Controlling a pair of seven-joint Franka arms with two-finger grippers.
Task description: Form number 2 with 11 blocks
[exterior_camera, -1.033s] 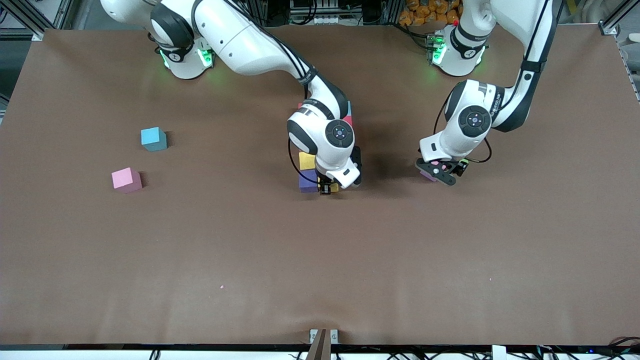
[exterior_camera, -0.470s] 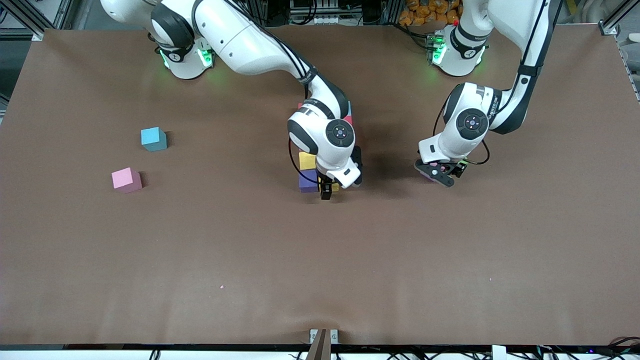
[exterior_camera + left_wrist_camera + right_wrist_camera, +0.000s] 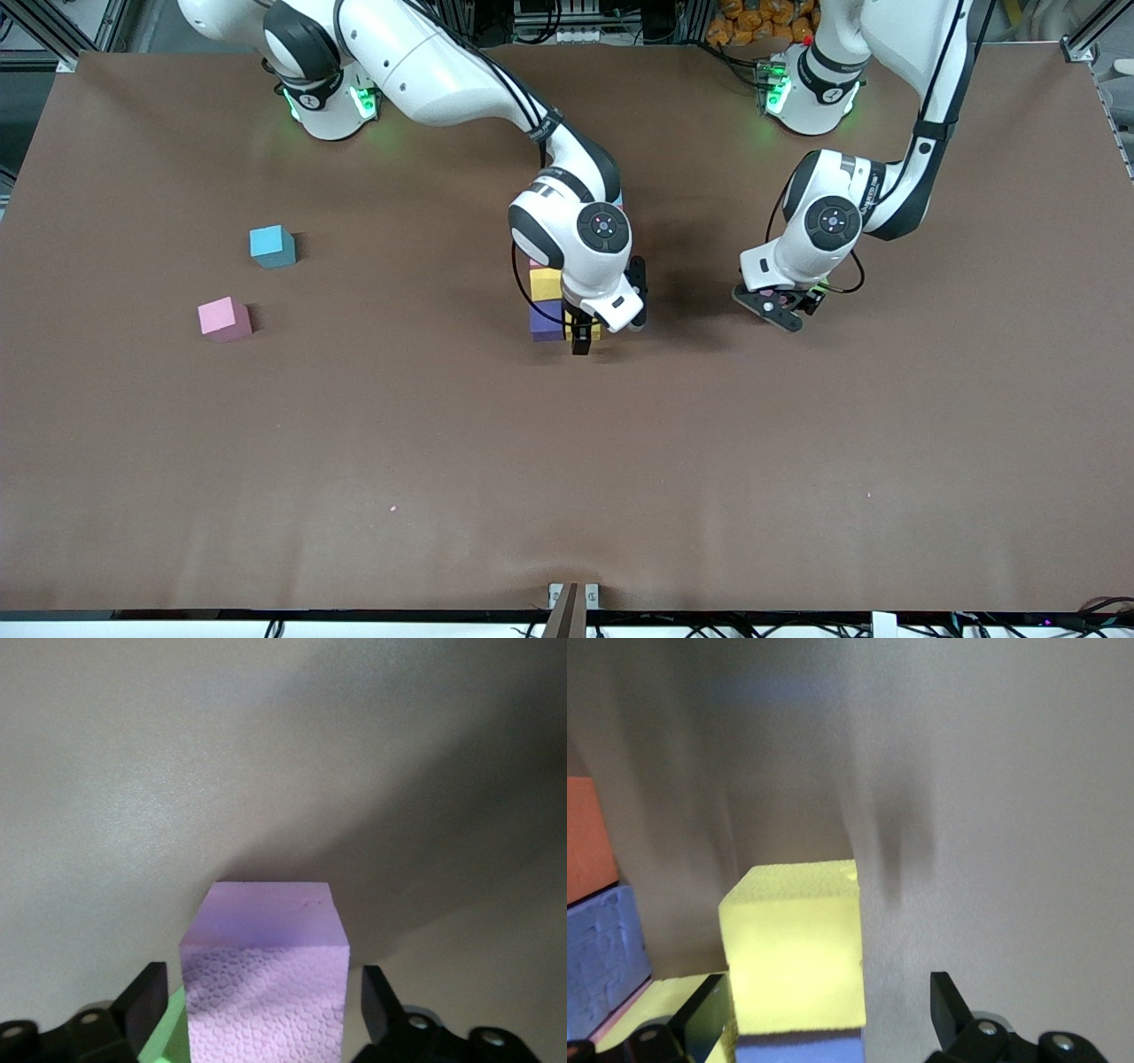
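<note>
My right gripper [image 3: 580,339] is open at the end of the block cluster nearest the front camera. A yellow cube [image 3: 793,943] sits between its fingers, with a wide gap on one side. It lies against a purple cube [image 3: 547,321]; another yellow cube [image 3: 545,283] is farther back. The arm hides the rest of the number 2. My left gripper [image 3: 778,312] is low at the table, toward the left arm's end. It straddles a light purple cube [image 3: 264,983] and is open, with a gap on each side. A light blue cube [image 3: 272,245] and a pink cube [image 3: 224,318] lie apart.
A green cube [image 3: 168,1032] rests against the light purple cube beside one left finger. More cubes of the cluster show in the right wrist view: a purple one [image 3: 598,957] and an orange-red one [image 3: 589,850]. The brown table [image 3: 567,478] runs wide toward the front camera.
My right gripper has opened and let go of the yellow cube. My left hand has sunk lower around the light purple cube, which now hardly shows in the front view.
</note>
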